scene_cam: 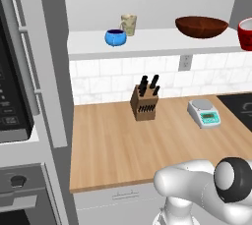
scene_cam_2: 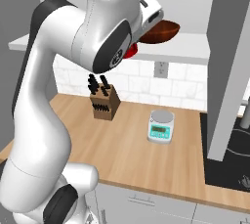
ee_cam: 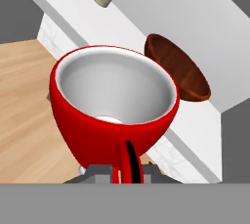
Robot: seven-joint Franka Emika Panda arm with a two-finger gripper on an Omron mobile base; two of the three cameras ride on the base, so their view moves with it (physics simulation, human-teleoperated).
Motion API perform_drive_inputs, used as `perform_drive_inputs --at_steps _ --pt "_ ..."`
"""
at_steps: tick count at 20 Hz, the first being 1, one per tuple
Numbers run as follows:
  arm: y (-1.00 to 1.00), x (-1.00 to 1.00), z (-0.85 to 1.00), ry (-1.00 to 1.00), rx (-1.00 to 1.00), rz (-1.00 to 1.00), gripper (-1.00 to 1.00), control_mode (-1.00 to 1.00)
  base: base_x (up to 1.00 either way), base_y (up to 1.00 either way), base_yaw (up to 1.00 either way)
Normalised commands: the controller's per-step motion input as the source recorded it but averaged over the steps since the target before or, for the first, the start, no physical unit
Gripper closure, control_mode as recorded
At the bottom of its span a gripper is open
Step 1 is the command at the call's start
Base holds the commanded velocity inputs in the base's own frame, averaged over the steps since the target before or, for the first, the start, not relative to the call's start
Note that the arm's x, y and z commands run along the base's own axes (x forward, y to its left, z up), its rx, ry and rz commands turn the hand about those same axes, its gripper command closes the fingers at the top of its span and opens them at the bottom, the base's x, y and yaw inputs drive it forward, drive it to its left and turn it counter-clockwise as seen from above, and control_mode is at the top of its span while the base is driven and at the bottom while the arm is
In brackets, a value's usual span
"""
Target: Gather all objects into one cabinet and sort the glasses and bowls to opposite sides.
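Left base view: red mug (scene_cam: pixel 245 33) at the shelf's (scene_cam: pixel 147 43) right end; brown bowl (scene_cam: pixel 201 26) beside it, tan cup (scene_cam: pixel 128 24) and blue bowl (scene_cam: pixel 115 37) farther along.
Right base view: arm hides most of the mug; brown bowl (scene_cam_2: pixel 161 31) just beyond the wrist.
Hand view: mug (ee_cam: pixel 114 105) directly ahead of the gripper (ee_cam: pixel 128 171), handle toward it; jaw state cannot be told.
Risk: a weak hold on the handle could tip the mug into the brown bowl (ee_cam: pixel 178 66).

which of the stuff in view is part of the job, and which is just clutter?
Job: red mug, tan cup, blue bowl, brown bowl, cabinet shelf.
Clutter: knife block, kitchen scale, microwave, wall outlet.
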Motion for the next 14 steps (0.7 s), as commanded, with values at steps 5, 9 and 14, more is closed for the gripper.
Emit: perform_drive_inputs --at_steps 5,9,14 --pt "0.00 0.00 0.00 0.00 0.00 0.00 1.00 1.00 0.00 0.00 0.00" --pt "0.00 0.00 0.00 0.00 0.00 0.00 1.00 1.00 0.00 0.00 0.00" --pt "0.00 0.00 -0.06 0.00 0.00 0.00 1.00 -1.00 0.00 0.00 0.00"
